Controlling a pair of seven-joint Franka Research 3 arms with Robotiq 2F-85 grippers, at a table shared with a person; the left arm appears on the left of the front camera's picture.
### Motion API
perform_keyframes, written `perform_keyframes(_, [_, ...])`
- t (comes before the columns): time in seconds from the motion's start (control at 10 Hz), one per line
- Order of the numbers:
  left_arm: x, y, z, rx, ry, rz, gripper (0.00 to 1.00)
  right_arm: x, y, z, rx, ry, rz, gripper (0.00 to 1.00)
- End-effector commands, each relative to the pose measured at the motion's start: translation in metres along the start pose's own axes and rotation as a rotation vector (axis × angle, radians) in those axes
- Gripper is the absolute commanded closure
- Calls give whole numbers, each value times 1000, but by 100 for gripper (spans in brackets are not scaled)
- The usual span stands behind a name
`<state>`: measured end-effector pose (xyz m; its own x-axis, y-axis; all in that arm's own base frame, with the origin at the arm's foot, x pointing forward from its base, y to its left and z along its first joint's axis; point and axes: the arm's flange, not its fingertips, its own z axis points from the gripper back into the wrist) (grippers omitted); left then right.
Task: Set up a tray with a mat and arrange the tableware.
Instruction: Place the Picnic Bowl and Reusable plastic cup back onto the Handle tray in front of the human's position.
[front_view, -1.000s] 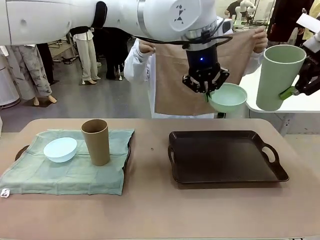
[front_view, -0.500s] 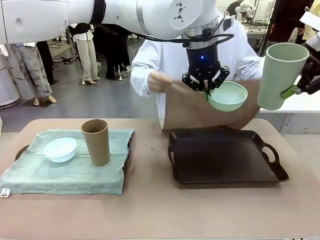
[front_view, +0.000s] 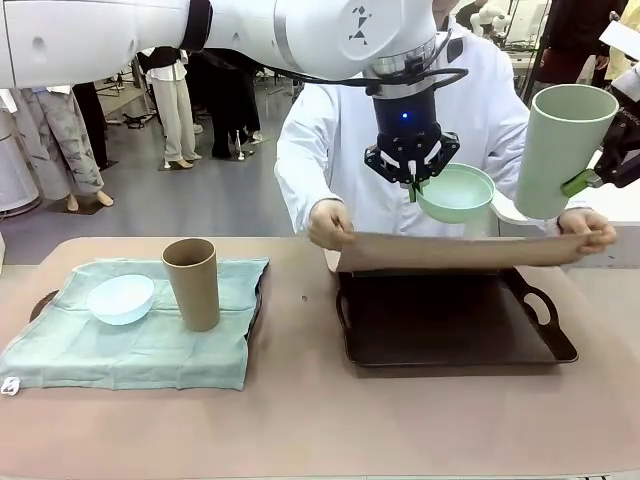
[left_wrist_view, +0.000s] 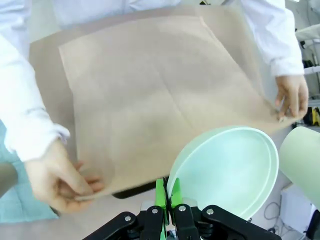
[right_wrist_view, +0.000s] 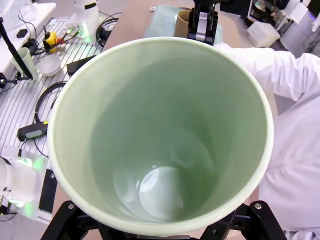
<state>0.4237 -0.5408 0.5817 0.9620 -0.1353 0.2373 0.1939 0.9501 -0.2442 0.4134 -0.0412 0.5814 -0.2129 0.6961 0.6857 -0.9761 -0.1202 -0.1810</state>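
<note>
The mint green bowl (front_view: 456, 192) is pinched by its rim in the closed left fingers (left_wrist_view: 167, 192) and held in the air; the dark tray (front_view: 455, 340) lies directly below them. Between fingers and tray a tan mat (left_wrist_view: 165, 95) is stretched flat by the person's two hands (front_view: 329, 222), barring the way down until laid. The pale green cup (front_view: 558, 150) is clamped aloft in the right gripper (front_view: 590, 178), beside the bowl. Far off, the brown cup (front_view: 192, 283) and pale blue bowl (front_view: 121, 298) rest on a green cloth (front_view: 140, 345) on the table (front_view: 300, 420).

Held mat (front_view: 470, 250) over tray (front_view: 455, 335) (hands alongside)
</note>
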Motion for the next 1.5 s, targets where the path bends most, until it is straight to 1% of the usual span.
perform_keyframes(0.0, [1, -1, 2, -7, 0, -13, 100, 2, 1, -1, -4, 15, -4, 100])
perform_keyframes(1.4, [1, -1, 2, -7, 0, -13, 100, 2, 1, -1, -4, 15, -4, 100])
